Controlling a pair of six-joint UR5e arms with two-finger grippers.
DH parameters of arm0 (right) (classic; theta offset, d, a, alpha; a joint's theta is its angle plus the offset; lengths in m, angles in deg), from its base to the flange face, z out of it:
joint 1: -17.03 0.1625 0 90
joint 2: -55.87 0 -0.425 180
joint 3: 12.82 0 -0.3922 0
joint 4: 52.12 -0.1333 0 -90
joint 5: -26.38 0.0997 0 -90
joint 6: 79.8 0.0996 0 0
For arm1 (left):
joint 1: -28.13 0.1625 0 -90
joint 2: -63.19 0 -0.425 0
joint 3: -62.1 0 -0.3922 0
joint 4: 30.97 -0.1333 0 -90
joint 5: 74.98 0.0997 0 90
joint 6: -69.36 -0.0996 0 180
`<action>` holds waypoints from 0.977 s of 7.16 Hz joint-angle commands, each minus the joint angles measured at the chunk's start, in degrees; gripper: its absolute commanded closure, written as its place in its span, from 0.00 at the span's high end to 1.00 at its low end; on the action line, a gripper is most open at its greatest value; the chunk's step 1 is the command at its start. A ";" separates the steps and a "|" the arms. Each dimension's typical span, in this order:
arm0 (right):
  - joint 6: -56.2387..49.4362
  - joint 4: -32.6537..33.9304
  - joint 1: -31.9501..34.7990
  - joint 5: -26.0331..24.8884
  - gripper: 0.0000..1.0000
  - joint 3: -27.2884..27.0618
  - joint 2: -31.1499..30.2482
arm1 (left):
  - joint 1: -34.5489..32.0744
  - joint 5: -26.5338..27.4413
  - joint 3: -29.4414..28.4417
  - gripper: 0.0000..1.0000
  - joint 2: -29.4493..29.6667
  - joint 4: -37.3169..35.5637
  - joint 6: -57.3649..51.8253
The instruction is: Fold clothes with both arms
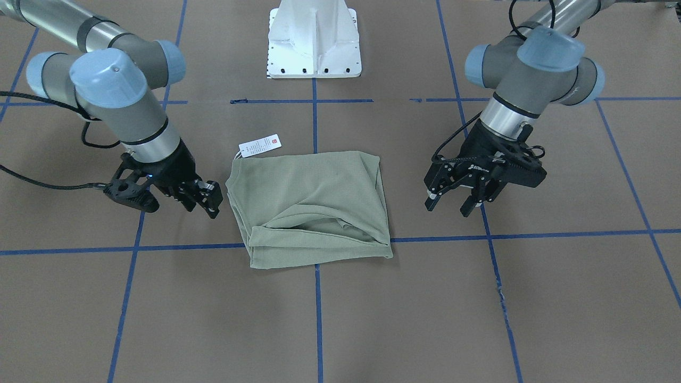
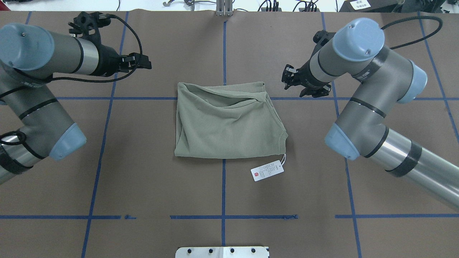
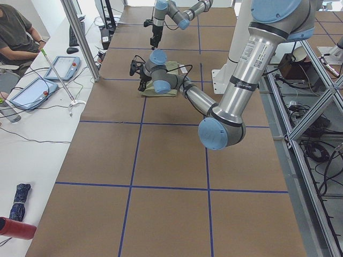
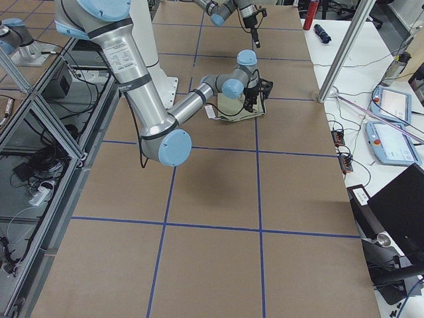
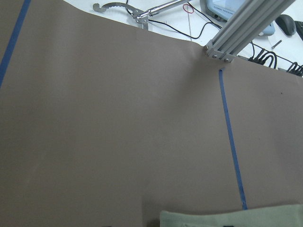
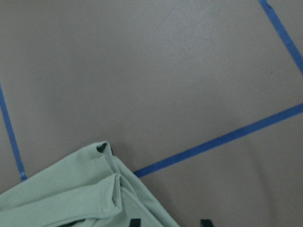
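The pale sage-green shirt (image 1: 308, 207) lies folded into a rough rectangle on the brown table, between the two grippers. It also shows in the overhead view (image 2: 226, 122). Its white hang tag (image 1: 259, 144) lies on the table beside one corner, and shows in the overhead view (image 2: 267, 170) too. My left gripper (image 1: 448, 207) hovers open and empty beside one short side of the shirt. My right gripper (image 1: 202, 208) hovers open and empty beside the other side. The left wrist view shows only the shirt's edge (image 5: 232, 218). The right wrist view shows a folded corner (image 6: 71, 194).
The white pedestal base (image 1: 314, 42) stands at the robot's side of the table. Blue tape lines (image 1: 316, 314) grid the brown table cover. A seated person (image 3: 16, 37) and tablets (image 3: 32, 91) are at a side desk beyond the table's far edge.
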 commanded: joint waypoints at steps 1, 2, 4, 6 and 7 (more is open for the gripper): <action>3.18 0.67 -6.77 -5.97 0.00 4.11 5.34 | -2.11 -3.25 2.90 0.83 -2.55 -1.28 -1.55; 3.70 0.67 -7.31 -6.16 0.00 8.06 8.86 | -2.21 -3.53 3.24 0.83 -3.08 -1.28 -1.72; 3.27 0.67 -7.93 -6.25 0.00 13.53 12.31 | -2.21 -3.35 3.51 0.84 -3.17 -1.28 -1.81; 2.57 0.58 -8.20 -9.32 0.00 18.09 15.02 | -2.30 -3.44 3.51 0.84 -3.17 -1.28 -1.72; 2.05 0.41 -7.59 -9.41 0.00 21.86 17.48 | -2.56 -3.44 3.60 0.84 -3.17 -1.28 -1.72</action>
